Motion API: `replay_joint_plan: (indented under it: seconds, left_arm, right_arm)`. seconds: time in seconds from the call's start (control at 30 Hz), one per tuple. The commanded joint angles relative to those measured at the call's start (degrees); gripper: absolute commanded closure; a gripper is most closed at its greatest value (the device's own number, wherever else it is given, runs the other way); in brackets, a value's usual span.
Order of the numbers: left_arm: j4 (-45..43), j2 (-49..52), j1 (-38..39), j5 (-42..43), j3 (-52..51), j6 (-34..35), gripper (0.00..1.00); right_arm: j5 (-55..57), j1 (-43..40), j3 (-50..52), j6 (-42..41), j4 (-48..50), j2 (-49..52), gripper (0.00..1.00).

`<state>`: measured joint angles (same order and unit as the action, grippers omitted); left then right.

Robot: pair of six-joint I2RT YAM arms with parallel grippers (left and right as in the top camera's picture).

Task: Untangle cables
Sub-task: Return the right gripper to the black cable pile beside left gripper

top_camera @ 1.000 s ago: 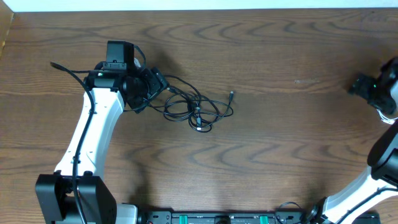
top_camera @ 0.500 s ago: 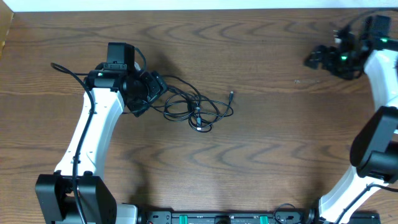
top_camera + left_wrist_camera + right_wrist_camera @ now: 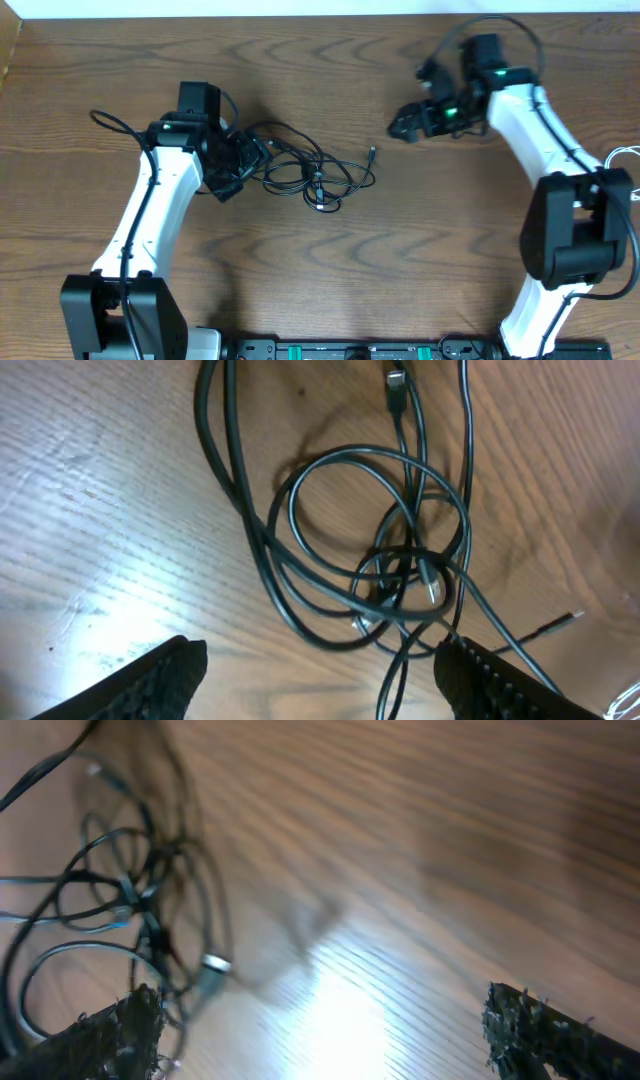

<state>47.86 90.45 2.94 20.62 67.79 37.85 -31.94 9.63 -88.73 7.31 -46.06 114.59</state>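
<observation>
Tangled dark cables lie left of centre on the wooden table. The left gripper, fingers apart, is at their left end. The right gripper hovers wide open, right of them. Plug markings appear too blurred to read.

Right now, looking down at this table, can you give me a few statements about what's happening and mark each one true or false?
1. The cables lie in one tangled bundle on the wooden table. True.
2. The right gripper is holding a cable. False: its jaws are open and empty, and it is apart from the bundle.
3. The left gripper is at the bundle's left end with its jaws open. True.
4. The cables in the bundle are bright red. False: they look black.
</observation>
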Motion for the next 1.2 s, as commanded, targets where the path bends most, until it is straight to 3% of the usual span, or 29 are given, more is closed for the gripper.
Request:
replay_joint_plan:
  seconds: [0.0, 0.3, 0.4, 0.53, 0.83, 1.03, 1.17]
  left_arm:
    - [-1.7, 0.1, 0.0, -1.0, -0.9, 3.3, 0.22]
    - [-2.7, 0.1, 0.0, -0.3, -0.9, 19.1, 0.23]
    - [-4.2, 0.1, 0.0, -0.3, -0.9, 19.4, 0.24]
    - [-4.1, 0.1, 0.2, -0.3, -0.9, 20.0, 0.37]
    - [-4.5, 0.1, 4.5, -0.3, -0.9, 24.9, 0.38]
    - [-4.7, 0.2, 8.2, -5.1, -0.9, 25.1, 0.49]
    - [-4.7, 0.2, 9.3, -6.7, -0.9, 27.3, 0.49]
  right_arm:
    - [0.8, 4.0, 0.4, 1.5, 0.8, -0.4, 0.01]
    - [7.2, 12.0, 0.4, 1.5, 0.7, -0.4, 0.01]
    - [7.2, 13.8, 0.4, 1.5, 0.7, -0.4, 0.01]
    - [7.2, 15.7, 0.4, 1.6, 0.7, -0.4, 0.01]
    - [8.1, 18.4, 0.4, 1.6, 0.9, -0.4, 0.01]
    - [8.1, 18.7, 0.4, 1.6, 0.7, -0.4, 0.01]
    - [8.1, 18.7, 0.5, 1.6, 0.7, -0.4, 0.01]
